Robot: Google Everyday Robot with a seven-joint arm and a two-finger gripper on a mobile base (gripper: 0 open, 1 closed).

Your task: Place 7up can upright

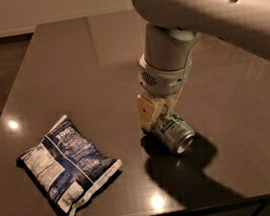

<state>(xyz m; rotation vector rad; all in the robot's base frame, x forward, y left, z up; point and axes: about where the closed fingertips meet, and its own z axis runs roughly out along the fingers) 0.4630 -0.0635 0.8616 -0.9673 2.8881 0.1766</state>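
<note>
We see the fingers [147,112] closing around the can [175,132]. A cream-coloured one is by its upper left side, and the other is mostly hidden behind the can's far side. The gripper [161,119] points down at the worktop [92,60] and sits right over the can's back end.

The can lies tilted on its side, not upright. Its shiny metal end faces the front edge of the worktop and its green lettering is turned upward. We cannot tell whether its lower rim touches the worktop or hangs just above it.

Above the can, the wrist widens into a pale round housing. From there the thick arm [180,37] rises and bends away to the right of the can. A dark shadow [185,173] spreads over the worktop in front of the can.

Well to the left of the can, a blue and white bag of chips [65,166] lies flat, apart from everything else.
</note>
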